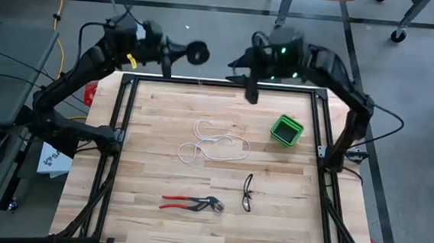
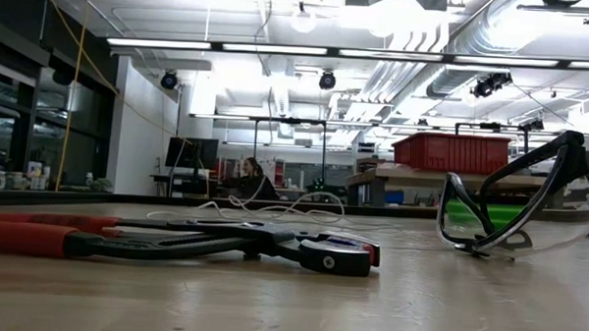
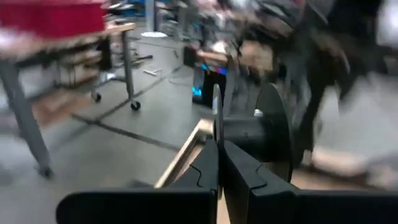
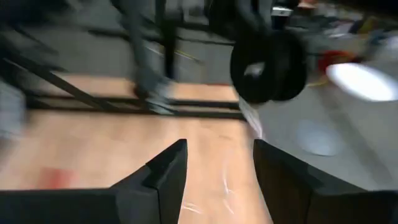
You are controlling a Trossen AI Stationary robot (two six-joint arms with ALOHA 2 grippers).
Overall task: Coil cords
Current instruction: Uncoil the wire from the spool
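My left gripper (image 1: 185, 52) is raised over the far table edge, its fingers (image 3: 214, 171) pinching one flange of the black spool (image 1: 199, 53). The white cord (image 1: 214, 145) lies in loose loops on the table (image 1: 152, 171), well below both grippers. My right gripper (image 1: 243, 71) hangs beside the spool, fingers (image 4: 165, 171) spread and holding nothing.

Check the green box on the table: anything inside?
The green box sits open-topped near the right edge; the high view shows only a dark interior, nothing identifiable. The white cord lies loose on the table, outside it. Its floor corners are hidden by the walls.
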